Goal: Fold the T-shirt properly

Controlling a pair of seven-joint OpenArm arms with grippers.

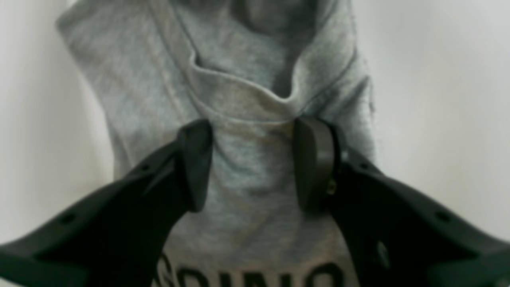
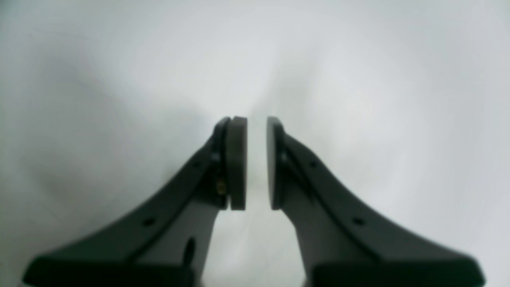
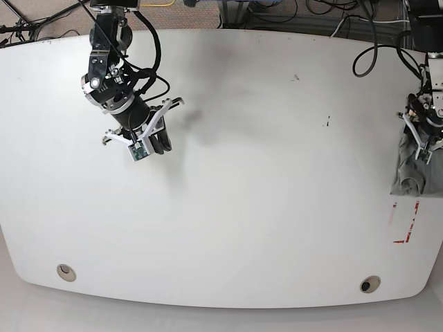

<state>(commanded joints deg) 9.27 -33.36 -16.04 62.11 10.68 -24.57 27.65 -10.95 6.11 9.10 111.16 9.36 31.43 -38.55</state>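
Note:
The heather-grey T-shirt (image 3: 413, 173) lies as a small bunched bundle at the table's far right edge. Up close, the T-shirt (image 1: 247, 71) shows a creased fold between my fingertips and black lettering at the bottom. My left gripper (image 1: 255, 159) is open, its fingers straddling the fabric with cloth filling the gap. In the base view the left gripper (image 3: 423, 149) sits right on top of the bundle. My right gripper (image 3: 160, 144) hovers over bare table at the far left, away from the shirt. In its wrist view the right gripper (image 2: 257, 159) holds nothing and shows only a narrow slit between the pads.
The white table (image 3: 263, 173) has red tape marks (image 3: 405, 221) near its right front, just below the shirt. Two round holes (image 3: 66, 272) (image 3: 367, 284) sit along the front edge. Cables (image 3: 325, 10) run along the back.

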